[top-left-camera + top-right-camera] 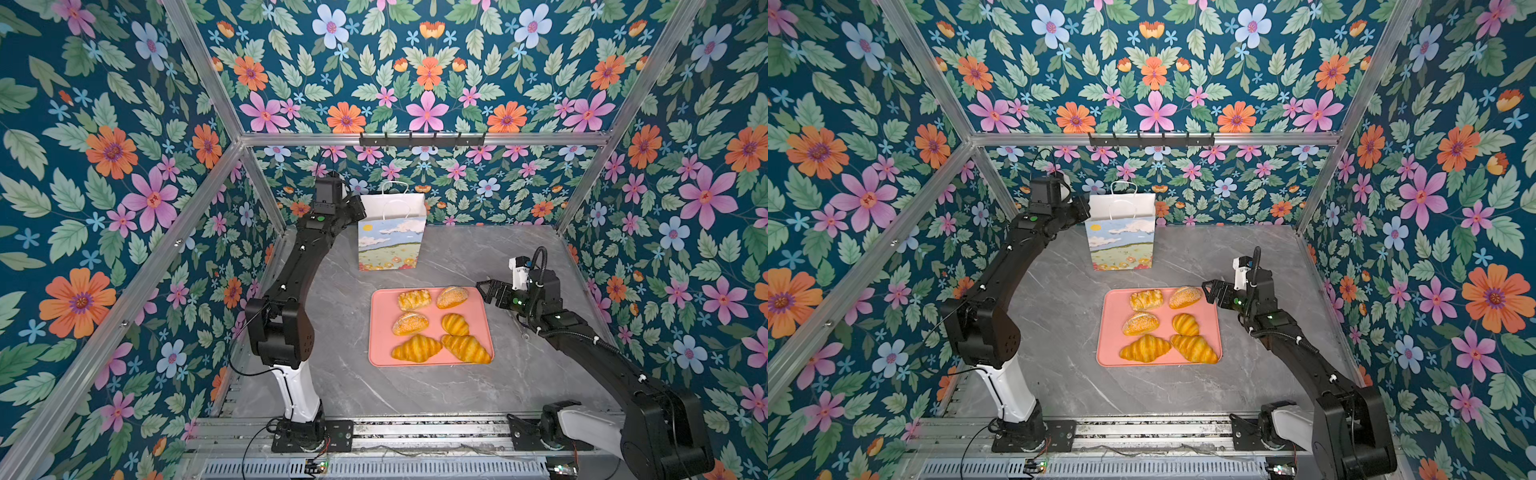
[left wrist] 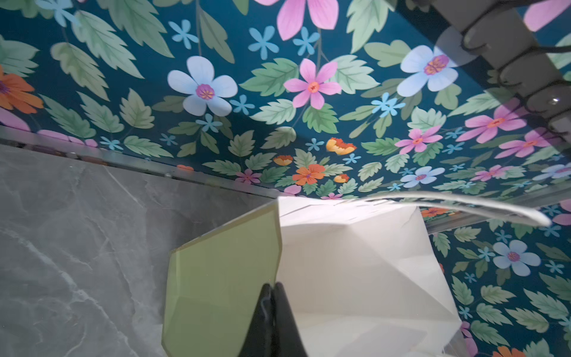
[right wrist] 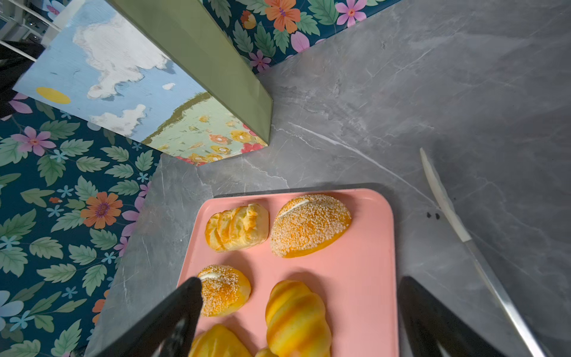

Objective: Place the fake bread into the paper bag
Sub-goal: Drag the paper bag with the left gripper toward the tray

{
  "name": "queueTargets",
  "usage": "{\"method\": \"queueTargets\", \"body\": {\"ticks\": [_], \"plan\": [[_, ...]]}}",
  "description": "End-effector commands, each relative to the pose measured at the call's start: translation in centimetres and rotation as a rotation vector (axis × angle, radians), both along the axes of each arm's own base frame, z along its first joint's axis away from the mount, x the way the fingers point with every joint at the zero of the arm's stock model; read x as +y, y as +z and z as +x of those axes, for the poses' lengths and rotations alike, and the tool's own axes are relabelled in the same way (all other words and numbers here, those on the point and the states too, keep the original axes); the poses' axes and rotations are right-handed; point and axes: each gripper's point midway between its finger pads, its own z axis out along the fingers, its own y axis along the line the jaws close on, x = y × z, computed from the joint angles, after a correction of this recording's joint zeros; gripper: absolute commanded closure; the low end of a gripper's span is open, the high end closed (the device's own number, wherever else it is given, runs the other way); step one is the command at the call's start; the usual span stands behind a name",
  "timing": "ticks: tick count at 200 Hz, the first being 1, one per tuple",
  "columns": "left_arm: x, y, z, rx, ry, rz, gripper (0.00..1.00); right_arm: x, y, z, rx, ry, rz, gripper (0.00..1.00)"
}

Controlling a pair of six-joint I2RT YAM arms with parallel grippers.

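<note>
In both top views the paper bag [image 1: 390, 237] stands upright at the back of the tabletop [image 1: 519, 374]; all six pieces of fake bread [image 1: 455, 324] lie on the pink tray [image 1: 380, 328] before it, none bagged. Left wrist view: my left jaws are pinched shut on the paper bag's rim; a tug could tip or tear it. Right wrist view: my right jaws gape wide, empty, over the tray; a careless descent could shove neighbouring pieces or skid the tray.
</note>
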Motion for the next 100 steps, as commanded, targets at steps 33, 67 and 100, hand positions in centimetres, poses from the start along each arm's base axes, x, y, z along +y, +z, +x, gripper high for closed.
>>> {"method": "queueTargets", "body": {"ticks": [33, 67, 100], "plan": [[-3.0, 1.1, -1.2, -0.033, -0.040, -0.059, 1.00, -0.1, 0.3, 0.4, -0.023, -0.007, -0.012, 0.01], [-4.4, 0.6, -1.7, -0.022, -0.065, -0.078, 1.00, -0.1, 0.3, 0.4, -0.018, -0.006, -0.013, 0.01], [-5.6, 0.3, -2.3, -0.025, -0.073, -0.097, 1.00, -0.2, 0.3, 0.3, -0.019, -0.006, -0.015, 0.01]]}}
